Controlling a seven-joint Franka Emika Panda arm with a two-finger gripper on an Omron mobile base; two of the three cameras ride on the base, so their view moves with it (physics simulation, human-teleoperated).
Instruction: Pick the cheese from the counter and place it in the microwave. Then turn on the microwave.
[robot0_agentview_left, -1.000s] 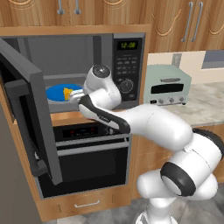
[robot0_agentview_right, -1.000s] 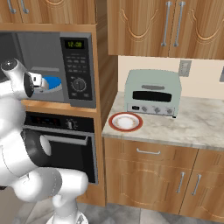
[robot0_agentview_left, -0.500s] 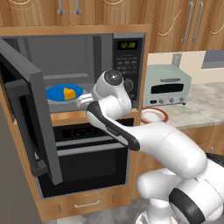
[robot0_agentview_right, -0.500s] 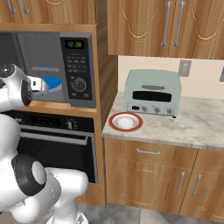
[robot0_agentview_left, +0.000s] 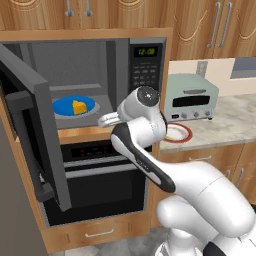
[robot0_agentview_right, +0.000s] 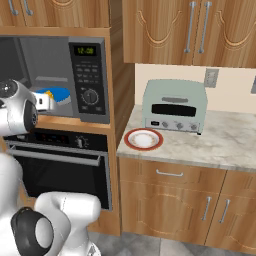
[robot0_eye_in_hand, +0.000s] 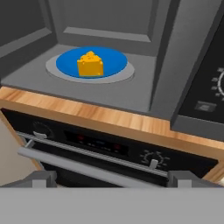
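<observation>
sitting on a blue plate (robot0_agentview_left: 73, 106) inside the microwave (robot0_agentview_left: 100, 80): the cheese (robot0_agentview_left: 78, 106), a small yellow-orange wedge, near the front edge of the plate and standing alone, with nothing touching it. resting on a grey round tray (robot0_eye_in_hand: 89, 70) on the microwave floor, that plate. hanging wide open and swinging out to the left, the microwave door (robot0_agentview_left: 35, 125). glowing green on the panel at the right of the microwave, the little clock (robot0_agentview_left: 146, 51), with buttons and a round knob (robot0_agentview_right: 90, 96) under it.

hovering just outside the microwave opening, near its front edge: the gripper (robot0_eye_in_hand: 109, 178), with fingers (robot0_eye_in_hand: 43, 178) spread wide and holding nothing. pointing in toward the cheese, well apart from it. bending up from the lower right in the left base view, the white arm (robot0_agentview_left: 150, 150).

sitting right under the microwave, a black oven (robot0_agentview_right: 57, 167) with a long bar handle across it.

standing to the right, the counter (robot0_agentview_right: 210, 142) of pale stone. resting on it, a small pale-green toaster oven (robot0_agentview_right: 175, 106) by the far wall and a red-rimmed white plate (robot0_agentview_right: 143, 139) just in front of it, near the left end of the counter.
</observation>
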